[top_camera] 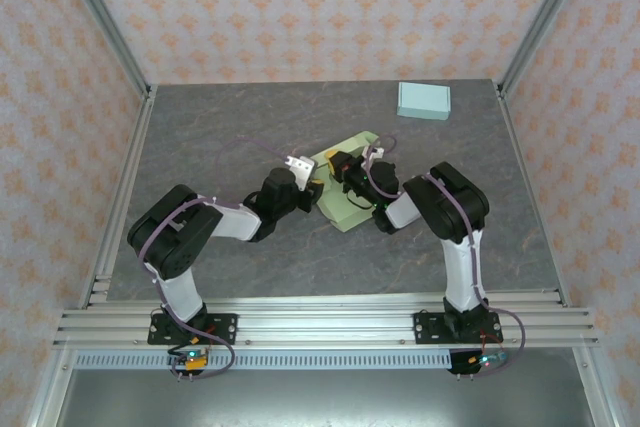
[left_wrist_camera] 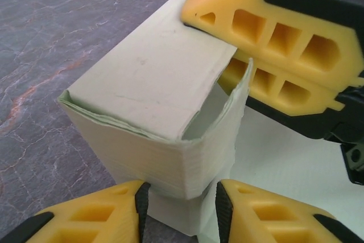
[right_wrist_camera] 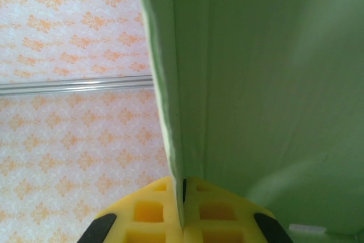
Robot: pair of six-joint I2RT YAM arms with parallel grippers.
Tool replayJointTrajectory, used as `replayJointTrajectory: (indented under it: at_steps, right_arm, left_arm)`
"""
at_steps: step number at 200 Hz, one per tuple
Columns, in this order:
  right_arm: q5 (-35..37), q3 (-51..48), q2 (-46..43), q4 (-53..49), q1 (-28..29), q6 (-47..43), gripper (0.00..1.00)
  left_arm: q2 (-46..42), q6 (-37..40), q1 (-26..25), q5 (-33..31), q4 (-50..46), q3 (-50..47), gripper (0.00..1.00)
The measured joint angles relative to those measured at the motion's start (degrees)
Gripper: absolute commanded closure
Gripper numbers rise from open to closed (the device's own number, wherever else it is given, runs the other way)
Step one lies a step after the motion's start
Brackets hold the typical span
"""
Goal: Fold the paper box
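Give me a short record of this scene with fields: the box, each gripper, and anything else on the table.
box: pale green paper box, partly folded, mid-table, between both arms
left gripper: jaws apart either side of a box corner
right gripper: shut on a box wall's edge
other: light blue flat cardboard box, far right of grey marbled table

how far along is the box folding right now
Done: one corner of the paper box is creased up, walls standing. In hand: the right gripper is shut on a side wall; the left gripper straddles that corner, jaws apart. Left: the box is still open, though the far wall and the flaps along the other edges also stand up.
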Motion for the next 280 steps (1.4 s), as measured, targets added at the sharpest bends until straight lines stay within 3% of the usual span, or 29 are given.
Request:
replayJointTrajectory:
  at_steps: [80, 121, 208, 242, 280]
  right_arm:
    - [4.48, -1.79, -2.97, -0.24, 1.16, -0.15, 1.0]
    - [6.32, -1.79, -2.95, -0.24, 1.51, 0.07, 0.96]
    - [5.2, -2.93, -3.54, -1.03, 2.73, 0.24, 0.56]
    - [4.0, -6.38, -11.45, -5.75, 2.14, -3.63, 0.53]
    - [2.4, -9.18, -26.77, -19.12, -1.42, -9.03, 0.53]
  left_arm:
    - [2.47, 0.07, -0.72, -3.58, -1.2, 3.02, 0.63]
    - [3.28, -0.28, -0.72, -7.15, -2.21, 3.74, 0.91]
    - [3.74, -0.31, -0.7, -10.43, -7.34, 7.5, 0.98]
    - [3.72, 0.31, -0.7, -10.95, -10.34, 8.76, 1.0]
    - [3.02, 1.73, -0.26, -9.68, -12.46, 9.16, 1.0]
